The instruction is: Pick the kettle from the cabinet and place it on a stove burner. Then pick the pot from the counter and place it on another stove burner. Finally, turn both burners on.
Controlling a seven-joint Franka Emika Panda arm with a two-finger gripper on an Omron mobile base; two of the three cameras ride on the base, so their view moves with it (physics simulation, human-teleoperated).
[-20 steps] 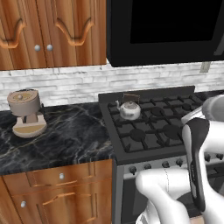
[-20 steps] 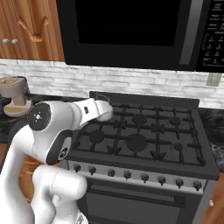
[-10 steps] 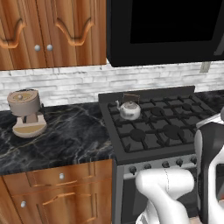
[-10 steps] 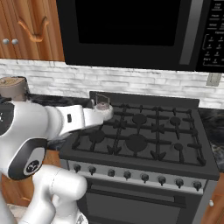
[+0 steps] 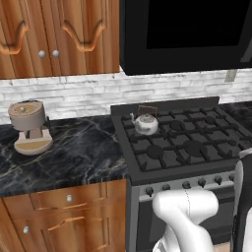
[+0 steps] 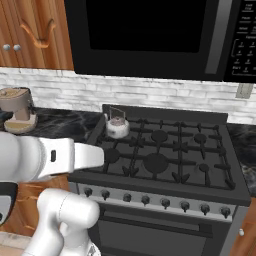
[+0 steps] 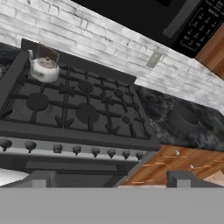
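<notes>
The silvery kettle (image 5: 145, 123) (image 6: 118, 126) (image 7: 43, 68) stands on the rear left stove burner, with nothing touching it. In the hand view the dark grey pot (image 7: 183, 119) sits on the black marble counter (image 7: 203, 131) to the right of the range. My gripper (image 7: 110, 180) is open and empty; its fingertips (image 7: 41, 178) stand wide apart, low in front of the range and well short of the pot. The other burners (image 7: 86, 113) (image 5: 193, 146) (image 6: 156, 162) are bare. The reddish-brown wall cabinet (image 5: 59, 34) (image 6: 30, 35) hangs at the upper left.
A beige coffee machine (image 5: 30, 127) (image 6: 18, 107) stands on the counter (image 5: 78, 152) left of the range. Dark knobs (image 7: 76, 150) (image 6: 165, 202) line the stove front. A black microwave (image 6: 150, 35) hangs over the stove. Wooden drawers (image 7: 175, 164) sit below the pot.
My arm has swung down and to the right in the left base view, and lower and nearer the camera in the right base view. The kettle has not moved.
</notes>
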